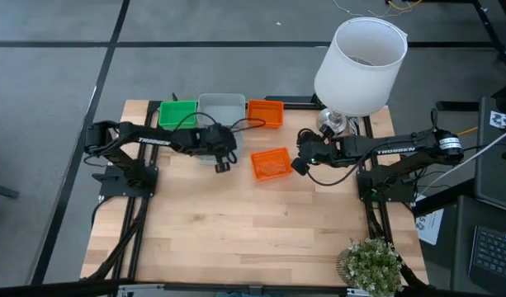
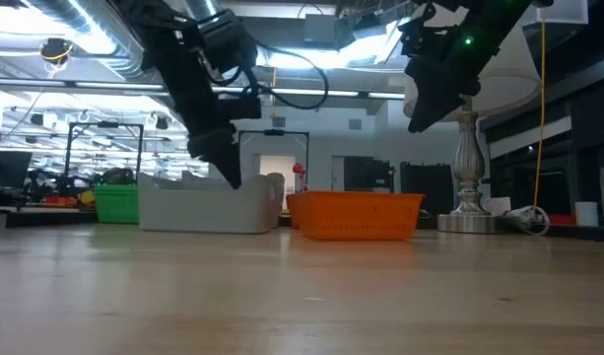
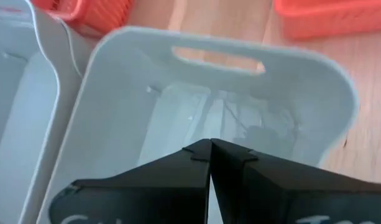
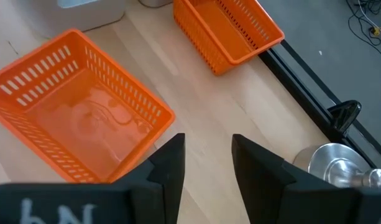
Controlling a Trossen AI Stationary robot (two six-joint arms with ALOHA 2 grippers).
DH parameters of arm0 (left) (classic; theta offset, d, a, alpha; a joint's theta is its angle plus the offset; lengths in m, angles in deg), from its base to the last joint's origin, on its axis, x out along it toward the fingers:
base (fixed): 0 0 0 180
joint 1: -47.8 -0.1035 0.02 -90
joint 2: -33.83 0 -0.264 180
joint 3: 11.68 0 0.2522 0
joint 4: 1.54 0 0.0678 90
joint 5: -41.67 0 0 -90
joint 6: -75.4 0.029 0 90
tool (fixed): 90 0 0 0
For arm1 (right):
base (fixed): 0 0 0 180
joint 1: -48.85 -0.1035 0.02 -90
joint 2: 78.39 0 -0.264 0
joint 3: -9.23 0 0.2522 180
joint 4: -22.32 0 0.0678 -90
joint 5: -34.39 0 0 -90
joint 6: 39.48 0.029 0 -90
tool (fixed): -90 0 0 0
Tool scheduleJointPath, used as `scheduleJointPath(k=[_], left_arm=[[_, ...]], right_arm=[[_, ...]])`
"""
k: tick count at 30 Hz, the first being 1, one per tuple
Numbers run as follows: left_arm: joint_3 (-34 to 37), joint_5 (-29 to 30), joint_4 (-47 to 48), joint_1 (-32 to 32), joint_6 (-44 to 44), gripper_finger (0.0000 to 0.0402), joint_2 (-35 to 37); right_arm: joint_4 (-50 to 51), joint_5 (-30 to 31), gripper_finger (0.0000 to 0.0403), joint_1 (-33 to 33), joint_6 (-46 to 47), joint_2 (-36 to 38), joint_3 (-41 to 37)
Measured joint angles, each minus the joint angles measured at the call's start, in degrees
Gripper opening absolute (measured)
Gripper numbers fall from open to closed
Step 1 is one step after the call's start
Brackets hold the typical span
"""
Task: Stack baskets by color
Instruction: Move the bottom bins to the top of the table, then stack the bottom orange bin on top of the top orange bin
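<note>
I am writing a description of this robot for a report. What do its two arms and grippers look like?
Both arms are dark, almost black, with white lettering along the forearm and thin black cables. The left gripper has two flat, dark, wedge-shaped fingers. The right gripper has similar dark, blocky fingers. A small green light glows near the right wrist.
</note>
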Motion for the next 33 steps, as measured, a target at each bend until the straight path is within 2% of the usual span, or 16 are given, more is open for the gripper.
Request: scheduleJointPath(k=[5, 10, 17, 20, 24, 29, 33], left_arm=[[-1.1, 1.8, 0.6, 1.3, -2.5, 0.0000, 0.0], [-5.1, 5.2, 7.0, 5.1, -4.2, 0.0000, 2.5], [-11.1, 7.3, 20.3, 10.0, -7.1, 0.0000, 11.6], [-10.5, 7.1, 27.5, 10.4, -10.9, 0.0000, 17.0], [-8.0, 7.2, 34.3, 10.3, -19.2, 0.0000, 24.8], [-4.1, 7.8, 30.8, 12.2, -20.9, 0.0000, 32.8], [-1.4, 11.2, 29.1, 12.8, -20.0, 0.0000, 37.1]], right_arm=[[0.4, 0.0, 0.0134, 0.0, 0.2, 0.0, 0.0], [0.0, -0.6, 0.0134, 0.0, -1.0, 0.0, 0.0], [-10.1, -12.5, 0.0134, 0.0, -11.9, -1.2, 0.0], [-14.6, -16.2, 0.0134, 0.0, -14.6, -3.1, 0.1], [-15.0, -22.4, 0.0134, 0.0, -23.1, -7.4, 0.1], [-15.4, -28.4, 0.0134, 0.0, -31.2, -12.4, 0.0], [-17.5, -30.7, 0.0134, 0.0, -32.2, -15.7, 0.0]])
